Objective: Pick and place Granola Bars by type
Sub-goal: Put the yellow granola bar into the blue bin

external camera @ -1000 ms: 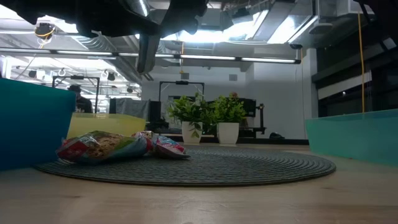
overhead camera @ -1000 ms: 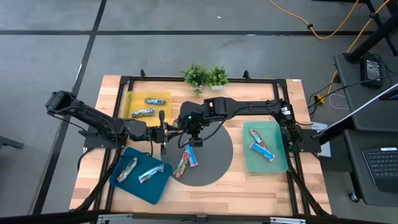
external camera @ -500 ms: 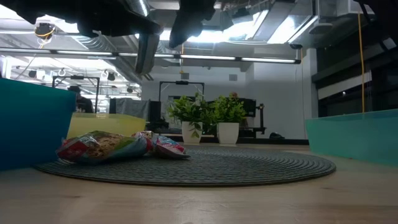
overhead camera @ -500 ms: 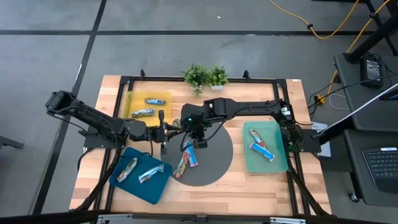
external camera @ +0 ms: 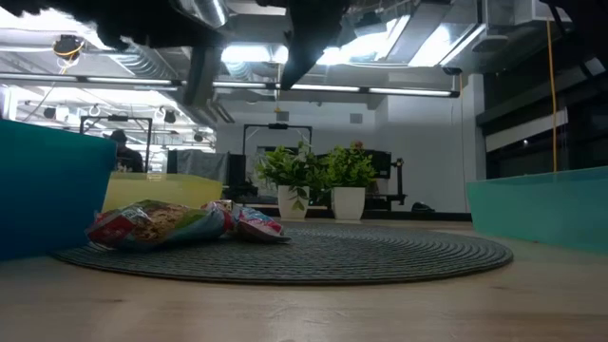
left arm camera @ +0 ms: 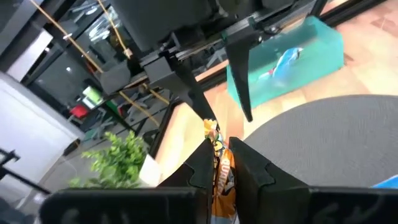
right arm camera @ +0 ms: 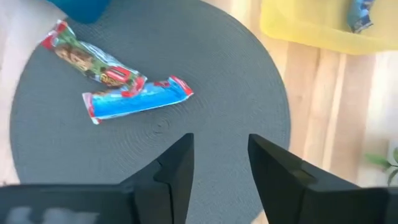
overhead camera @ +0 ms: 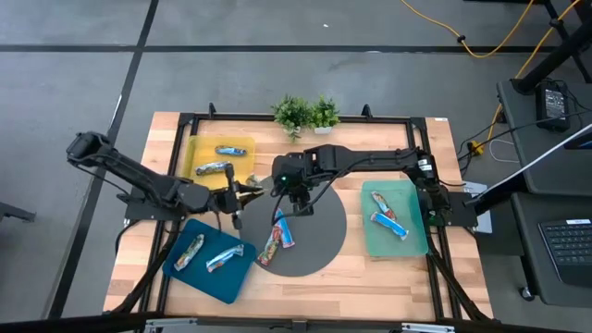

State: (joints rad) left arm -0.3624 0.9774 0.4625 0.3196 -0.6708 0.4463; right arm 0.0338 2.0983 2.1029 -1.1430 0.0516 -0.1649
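Two bars (right arm camera: 118, 84) left on the round mat (right arm camera: 236, 124); light, crinkly, slippery. My right gripper (right arm camera: 219, 163) gapes empty above; left gripper (left arm camera: 225, 163) pinches an orange-wrapped bar (left arm camera: 222, 177) by its end.

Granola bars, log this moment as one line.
left gripper: shut on orange bar | right gripper: open, empty, above grey mat | on mat: blue bar, multicoloured bar

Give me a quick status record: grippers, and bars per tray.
left gripper: shut on an orange bar
right gripper: open, empty, above the round mat
round mat: blue bar, multicoloured bar
yellow tray: two bars
blue tray: two bars
green tray: two bars
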